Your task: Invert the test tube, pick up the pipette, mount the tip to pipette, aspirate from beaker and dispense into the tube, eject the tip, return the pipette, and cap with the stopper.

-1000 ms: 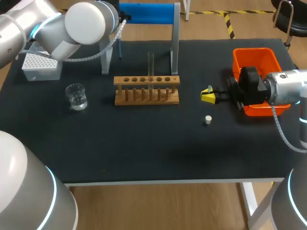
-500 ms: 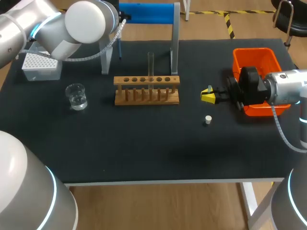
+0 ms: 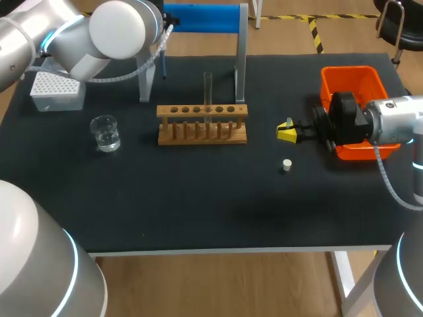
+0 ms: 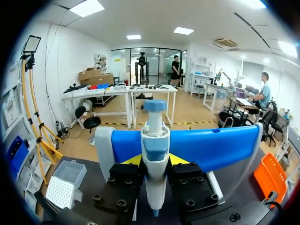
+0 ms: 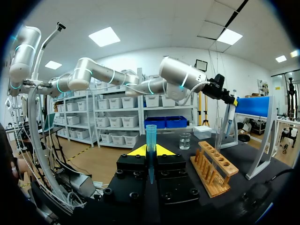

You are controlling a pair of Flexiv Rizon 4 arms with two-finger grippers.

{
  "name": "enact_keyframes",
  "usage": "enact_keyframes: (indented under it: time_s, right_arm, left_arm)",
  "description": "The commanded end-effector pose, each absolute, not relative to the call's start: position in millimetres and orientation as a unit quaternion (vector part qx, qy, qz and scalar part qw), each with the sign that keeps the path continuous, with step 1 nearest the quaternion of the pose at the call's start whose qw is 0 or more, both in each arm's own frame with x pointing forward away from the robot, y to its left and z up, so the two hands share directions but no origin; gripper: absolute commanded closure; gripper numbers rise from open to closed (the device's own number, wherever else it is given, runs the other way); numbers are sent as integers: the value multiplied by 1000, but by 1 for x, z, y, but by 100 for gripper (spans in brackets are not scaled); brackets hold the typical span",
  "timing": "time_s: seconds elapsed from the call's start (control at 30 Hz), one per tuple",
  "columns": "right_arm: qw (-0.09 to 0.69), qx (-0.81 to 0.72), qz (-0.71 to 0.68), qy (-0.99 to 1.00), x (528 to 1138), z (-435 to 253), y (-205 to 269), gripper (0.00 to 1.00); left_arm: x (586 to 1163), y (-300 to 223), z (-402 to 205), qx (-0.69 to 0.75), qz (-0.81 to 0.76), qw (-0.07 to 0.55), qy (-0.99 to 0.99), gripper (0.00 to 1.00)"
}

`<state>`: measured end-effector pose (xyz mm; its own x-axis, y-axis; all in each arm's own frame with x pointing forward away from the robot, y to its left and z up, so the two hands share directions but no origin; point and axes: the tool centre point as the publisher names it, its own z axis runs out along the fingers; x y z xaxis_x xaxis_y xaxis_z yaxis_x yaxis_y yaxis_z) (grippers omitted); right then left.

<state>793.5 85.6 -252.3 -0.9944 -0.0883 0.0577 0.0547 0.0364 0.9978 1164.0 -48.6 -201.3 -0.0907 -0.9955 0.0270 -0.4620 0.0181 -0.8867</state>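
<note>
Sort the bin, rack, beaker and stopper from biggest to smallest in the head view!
1. The bin, though the right arm hides part of it.
2. The rack, wider than the bin but less deep.
3. The beaker.
4. The stopper, the tiniest.

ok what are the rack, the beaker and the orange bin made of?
Rack: looks like unpainted wood, tan, matte. Beaker: clear and glossy, liquid visible through it; glass or clear plastic, can't tell. Bin: likely plastic, uniform bright orange, smooth moulded walls.
</note>
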Motion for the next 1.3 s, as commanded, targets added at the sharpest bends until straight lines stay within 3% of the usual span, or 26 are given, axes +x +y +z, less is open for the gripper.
enact_keyframes:
  time_s: [0.03, 0.33, 0.6, 1.17, 1.3]
  right_arm:
    - [50, 11, -693, -719, 792, -251, 86, 100]
    - [50, 11, -693, -719, 792, -251, 86, 100]
    - [50, 11, -693, -719, 792, -251, 86, 100]
    - [50, 11, -693, -719, 792, -251, 86, 100]
    - [50, 11, -693, -719, 792, -251, 86, 100]
  left_arm:
    - [1161, -49, -192, -582, -389, 347, 624, 100]
    - [1163, -49, -181, -575, -389, 357, 625, 100]
    - [1148, -48, -166, -535, -397, 330, 669, 100]
    - [1084, -29, -106, -361, -495, 158, 774, 100]
    - [1075, -28, -102, -351, -487, 146, 786, 100]
